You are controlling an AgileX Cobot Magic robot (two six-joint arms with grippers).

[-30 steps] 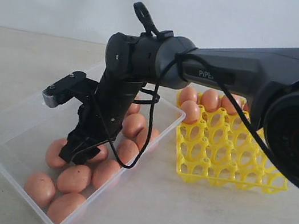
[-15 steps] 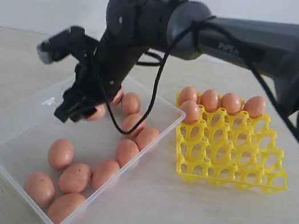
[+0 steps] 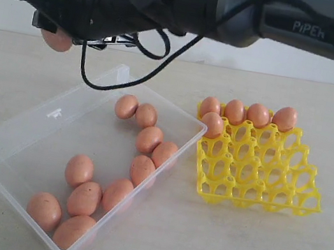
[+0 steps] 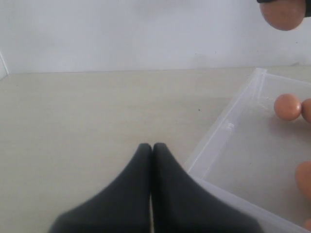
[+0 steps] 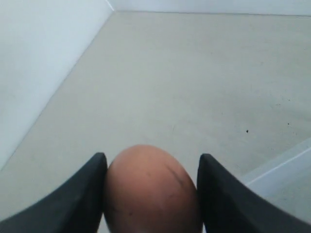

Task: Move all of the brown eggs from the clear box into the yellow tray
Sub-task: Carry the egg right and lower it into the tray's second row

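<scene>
My right gripper is high above the far left corner of the clear box, shut on one brown egg. In the right wrist view that egg fills the gap between the two dark fingers, with bare table below. Several brown eggs lie in the box along its right side and near end. The yellow tray stands to the right of the box, with several eggs in its far row and far left cups. My left gripper is shut and empty, well above the table beside the box.
The right arm stretches across the top of the exterior view, with a black cable hanging from it over the box. A white wall stands behind the pale table.
The right gripper has risen out of the box with an egg in it, moving up and to the left, and its wrist has swung from pointing down to nearly level.
</scene>
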